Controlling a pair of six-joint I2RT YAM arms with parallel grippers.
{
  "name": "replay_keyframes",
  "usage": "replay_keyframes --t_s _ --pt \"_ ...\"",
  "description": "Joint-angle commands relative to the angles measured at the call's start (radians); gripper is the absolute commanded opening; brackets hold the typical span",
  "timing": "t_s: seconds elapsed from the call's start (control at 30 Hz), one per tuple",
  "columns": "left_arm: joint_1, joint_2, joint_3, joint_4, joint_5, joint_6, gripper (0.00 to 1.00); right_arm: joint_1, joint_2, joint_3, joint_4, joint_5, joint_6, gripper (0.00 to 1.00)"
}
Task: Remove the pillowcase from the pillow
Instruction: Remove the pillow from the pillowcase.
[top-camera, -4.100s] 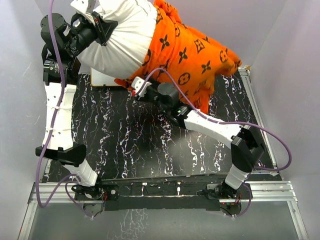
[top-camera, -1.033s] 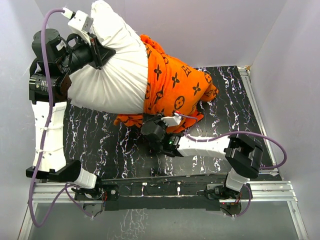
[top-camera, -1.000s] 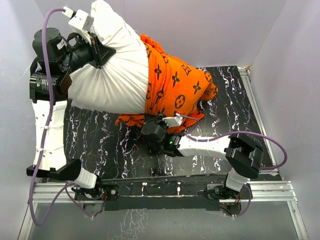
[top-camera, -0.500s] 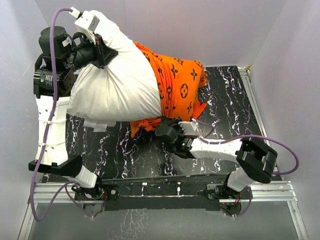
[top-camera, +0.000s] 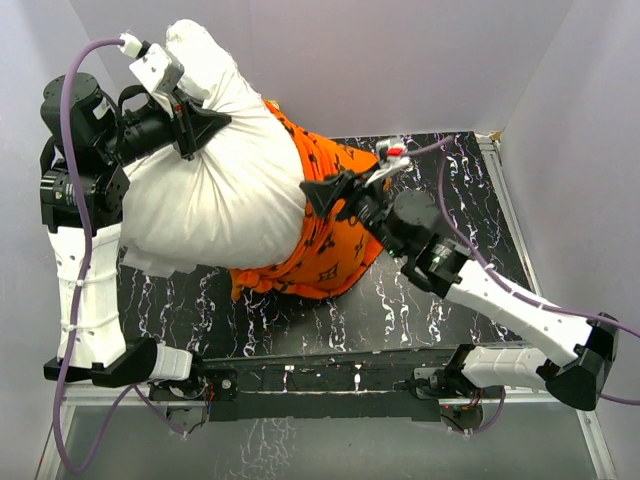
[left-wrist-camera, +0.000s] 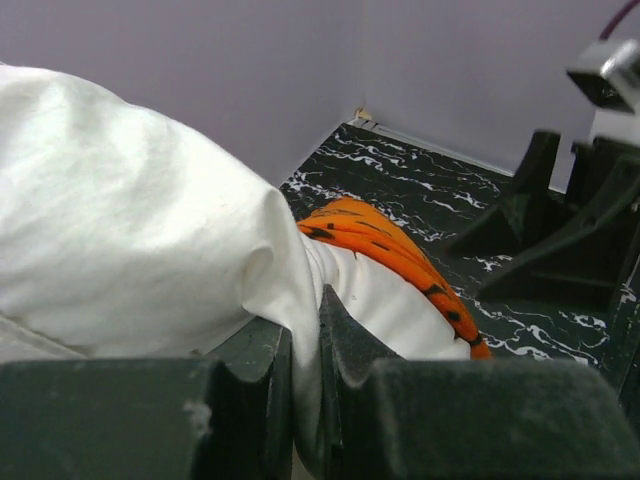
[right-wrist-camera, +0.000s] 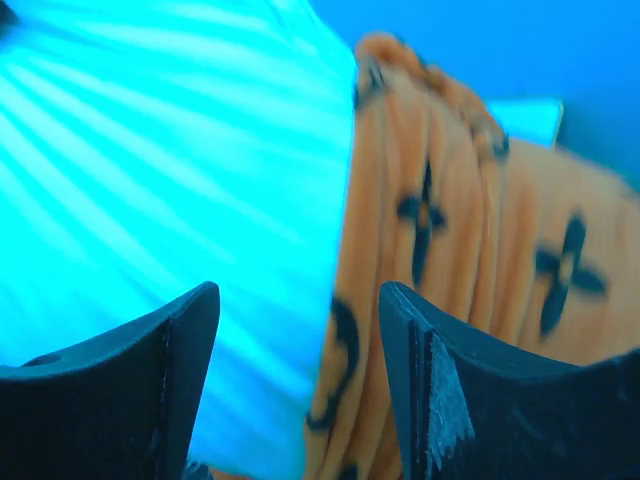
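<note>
As wrist shows, left fingers (left-wrist-camera: 245, 400) — pinching pillow (left-wrist-camera: 120, 230)

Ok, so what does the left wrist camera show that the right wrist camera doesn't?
Left wrist only: the left pincer shut on a fold of the white pillow, plus the black marbled table. Right wrist only: a close look at the pillowcase folds bunched against the pillow, with clear flower motifs. Both: pillow, orange pillowcase, and the right pincer, open and holding nothing.
</note>
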Motion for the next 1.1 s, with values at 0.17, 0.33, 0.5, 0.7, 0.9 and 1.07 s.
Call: replay_keyframes --t_s 0.17,0.33,0.5,0.7,0.9,1.07 --pt "-0.004 -0.071 0.047 0.169 0.225 0.020 0.00 -0.134 0.185 0.480 -0.251 -0.213 -0.137 0.66" --pt "-0.004 -0.073 0.059 0.158 0.222 0.029 0.00 -0.179 0.340 0.659 -0.411 -0.205 -0.096 0.62" --pt "-0.003 -0.087 0.045 0.164 0.227 0.034 0.00 -0.219 0.323 0.581 -0.382 -0.189 -0.041 0.57" --pt "-0.004 -0.088 0.044 0.176 0.230 0.032 0.00 -0.241 0.321 0.564 -0.384 -0.196 -0.025 0.55" --pt "-0.003 -0.096 0.045 0.190 0.229 0.034 0.00 -0.249 0.331 0.520 -0.390 -0.184 -0.008 0.52" --pt "-0.003 -0.088 0.081 0.178 0.218 0.066 0.00 -0.267 0.358 0.481 -0.410 -0.181 -0.005 0.48"
